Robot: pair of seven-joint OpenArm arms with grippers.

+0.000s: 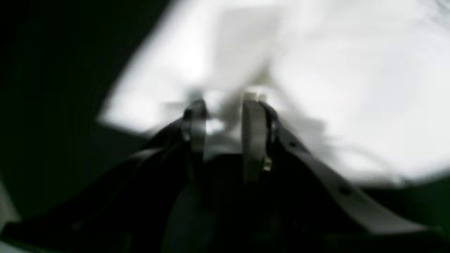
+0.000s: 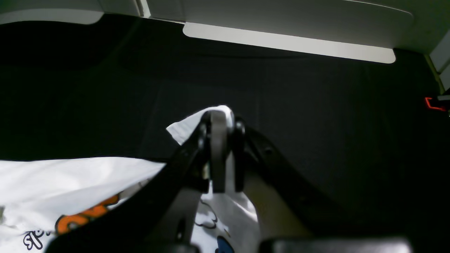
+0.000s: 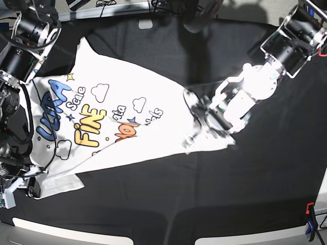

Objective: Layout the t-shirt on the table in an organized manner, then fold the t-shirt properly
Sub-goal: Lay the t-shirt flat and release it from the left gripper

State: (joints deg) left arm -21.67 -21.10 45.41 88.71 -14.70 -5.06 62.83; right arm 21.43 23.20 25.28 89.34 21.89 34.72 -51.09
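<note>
The white t-shirt (image 3: 117, 117) lies print side up on the black table (image 3: 204, 199), stretched from the far left to a point at the middle right. My right gripper (image 2: 219, 117) is shut on a white corner of the shirt (image 2: 52, 182), which sticks out past the fingertips; in the base view it is at the lower left (image 3: 31, 179). My left gripper (image 1: 225, 105) is over the shirt's right end (image 1: 351, 88), also seen in the base view (image 3: 196, 122). Its view is blurred. A narrow gap with white cloth shows between the fingers.
An orange and blue clamp (image 3: 309, 219) sits at the front right table edge. A red clamp (image 2: 434, 104) shows at the right in the right wrist view. A white strip (image 2: 288, 42) runs along the table edge ahead of my right gripper. Cables (image 3: 112, 5) lie beyond the far edge.
</note>
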